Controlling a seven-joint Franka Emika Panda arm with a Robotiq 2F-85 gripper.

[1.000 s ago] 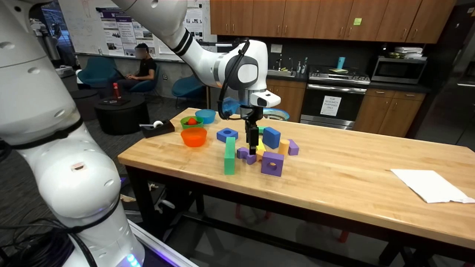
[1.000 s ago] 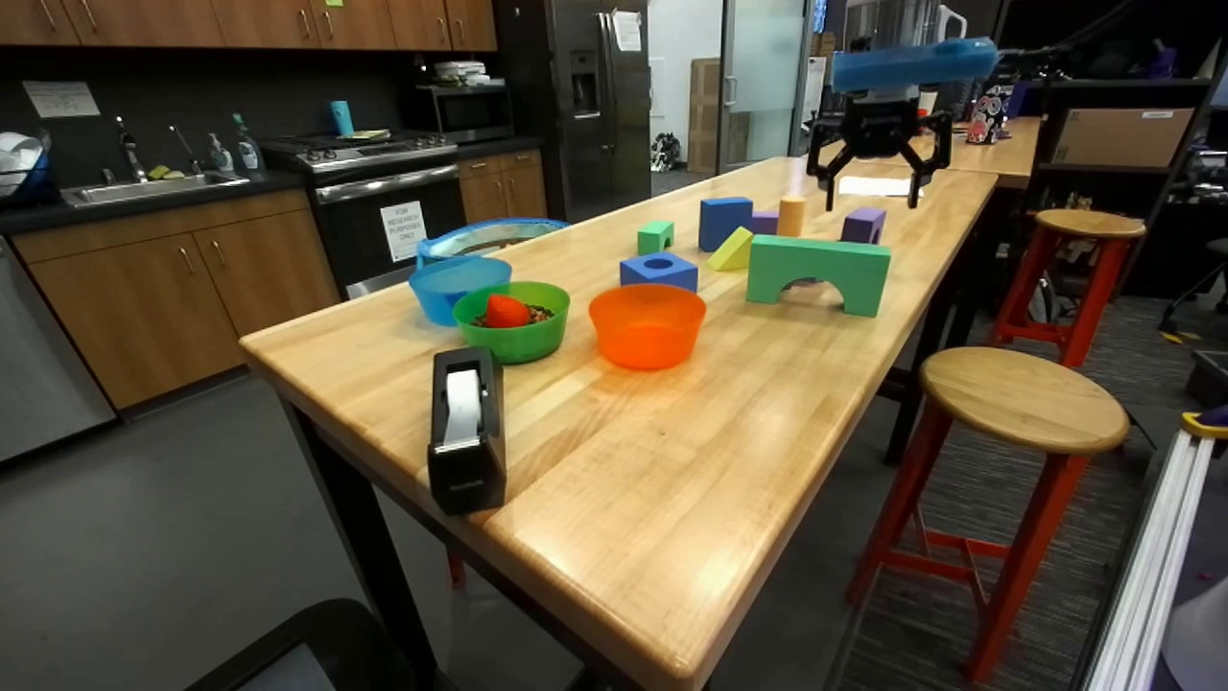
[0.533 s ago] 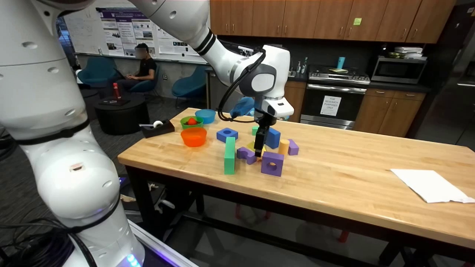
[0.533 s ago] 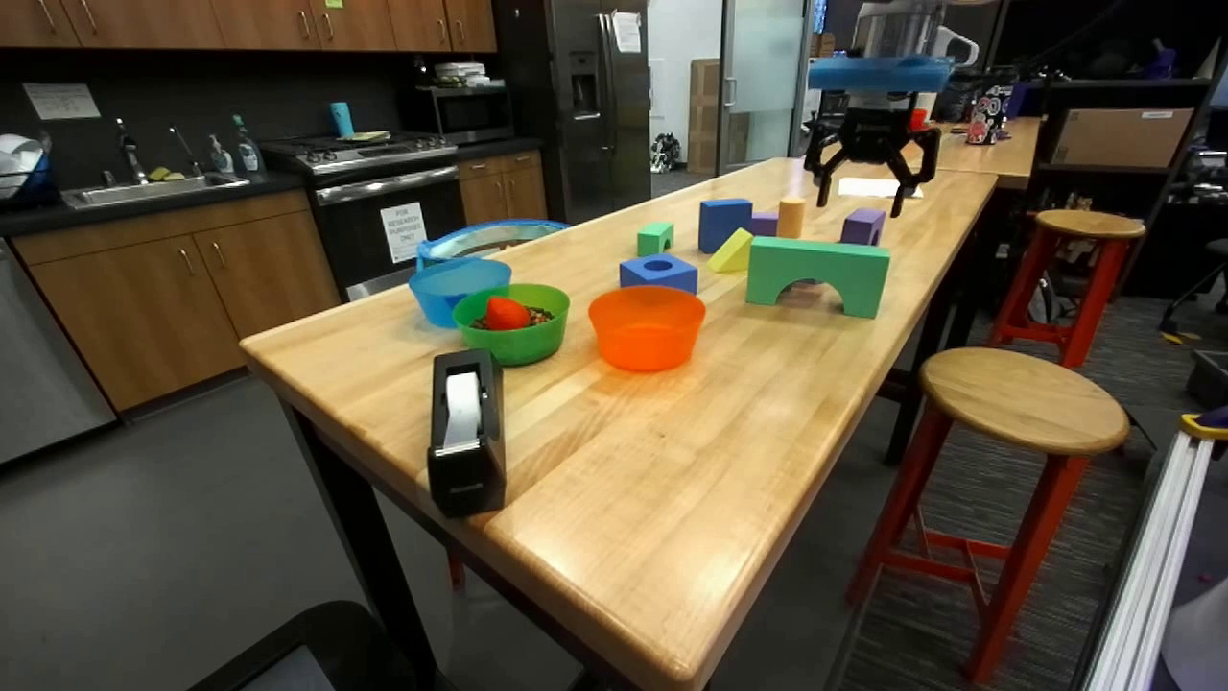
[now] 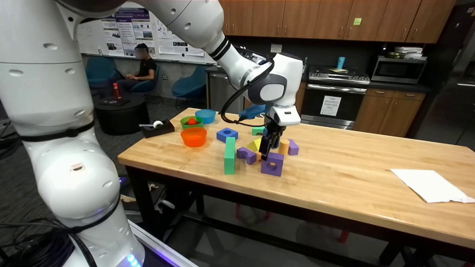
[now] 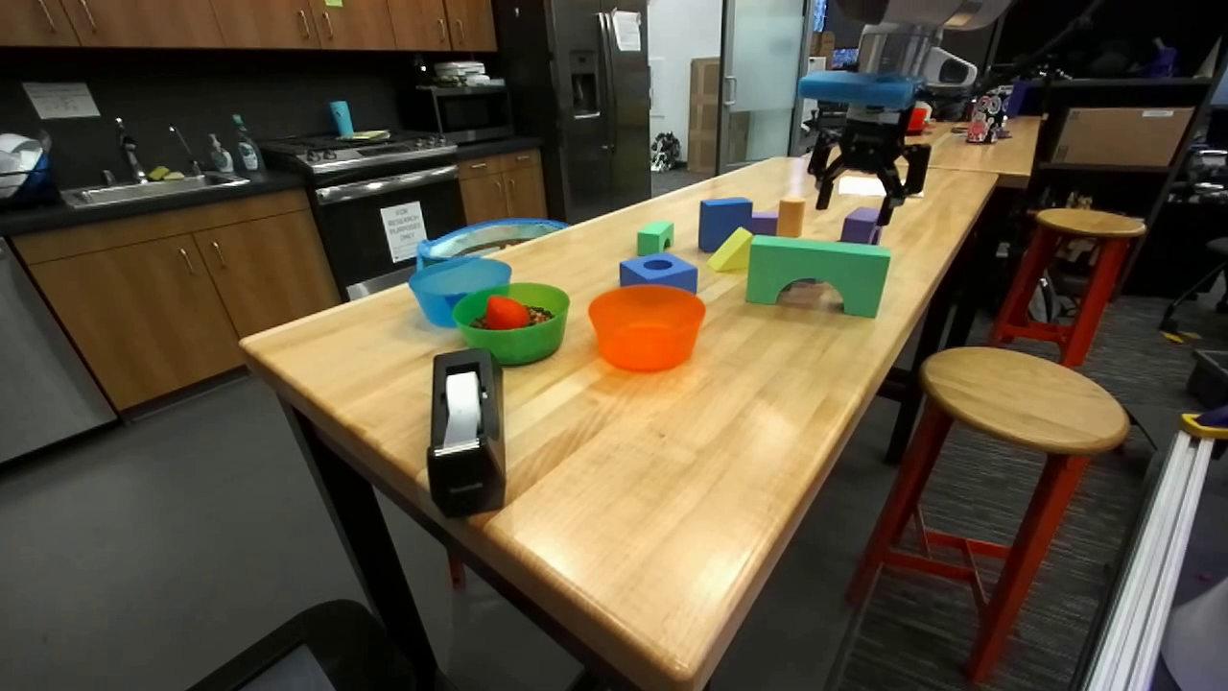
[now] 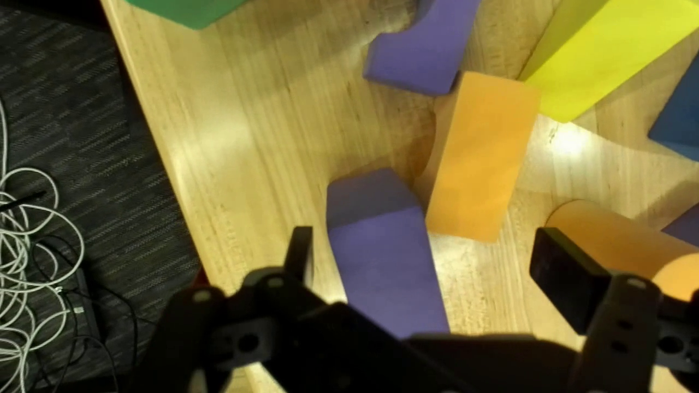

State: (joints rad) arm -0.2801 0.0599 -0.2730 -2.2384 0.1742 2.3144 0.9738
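My gripper [image 7: 434, 267] is open and empty. In the wrist view its fingers stand on either side of a purple block [image 7: 385, 267], apart from it. In an exterior view this purple block [image 5: 278, 168] has a round hole, and the gripper [image 5: 264, 155] hangs just above and behind it. The gripper also shows in an exterior view [image 6: 854, 206]. An orange block [image 7: 483, 158] lies close to the purple block. An orange cylinder [image 7: 611, 240] is near one finger. A purple arch piece [image 7: 431, 49] and a yellow block [image 7: 595, 60] lie farther off.
A green arch block [image 6: 815, 264] stands near the table edge. Blue blocks [image 6: 725, 224] [image 6: 658, 274] are close by. Orange [image 6: 648, 331], green [image 6: 523, 336] and blue [image 6: 460, 288] bowls and a tape dispenser [image 6: 467, 432] stand at one end. White paper [image 5: 430, 183] lies farther along.
The gripper has come down and moved rightward in an exterior view, from over the purple arch piece to over the holed purple block. Its fingers stay open. The blocks have not moved.
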